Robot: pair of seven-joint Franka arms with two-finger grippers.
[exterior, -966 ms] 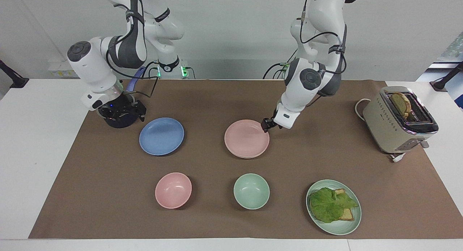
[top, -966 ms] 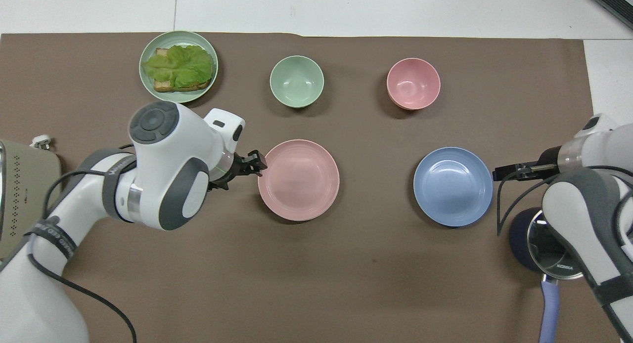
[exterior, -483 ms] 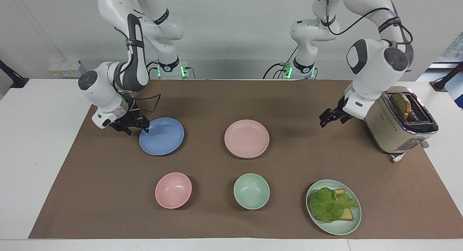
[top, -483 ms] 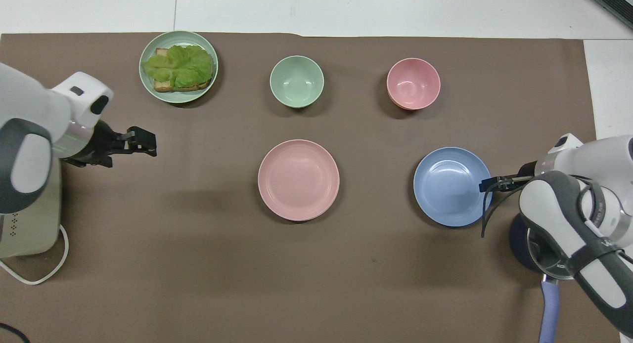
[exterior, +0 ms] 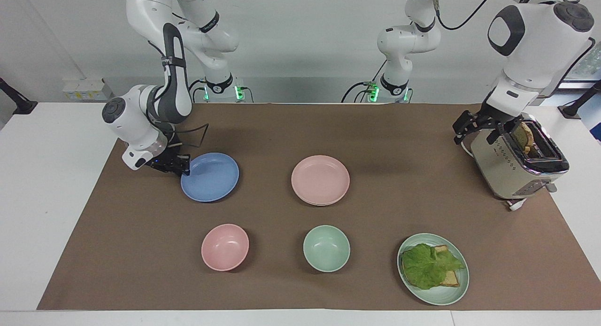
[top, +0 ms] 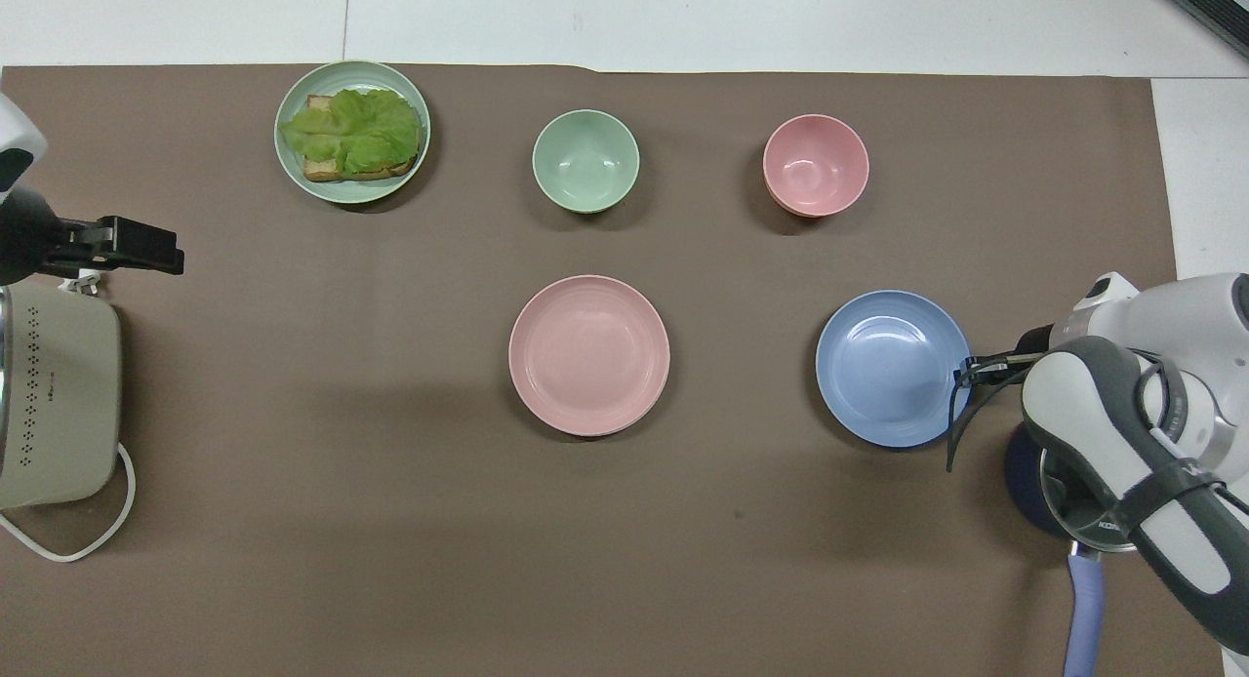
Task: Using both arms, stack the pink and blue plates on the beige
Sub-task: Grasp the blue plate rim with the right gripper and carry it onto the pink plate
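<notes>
The blue plate (exterior: pixel 210 176) lies flat on the brown mat toward the right arm's end. My right gripper (exterior: pixel 181 168) is low at its rim on the side toward that end, still closing on the rim (top: pixel 968 369). The pink plate (exterior: pixel 320 179) sits at mid-table with nothing touching it (top: pixel 589 354). Its edge looks doubled, as if it lies on another plate; the beige plate is hidden. My left gripper (exterior: pixel 475 130) hangs open and empty in the air over the toaster's end (top: pixel 146 251).
A pink bowl (exterior: pixel 225 247) and a mint bowl (exterior: pixel 326 248) stand farther from the robots than the plates. A green plate (exterior: pixel 443 298) holds toast and lettuce. A toaster (exterior: pixel 512 168) stands at the left arm's end. A dark pot with a blue handle (top: pixel 1081 609) sits under the right arm.
My left gripper came off the pink plate's rim and swung up toward the toaster. My right gripper moved from beside the dark pot onto the blue plate's rim and is still closing.
</notes>
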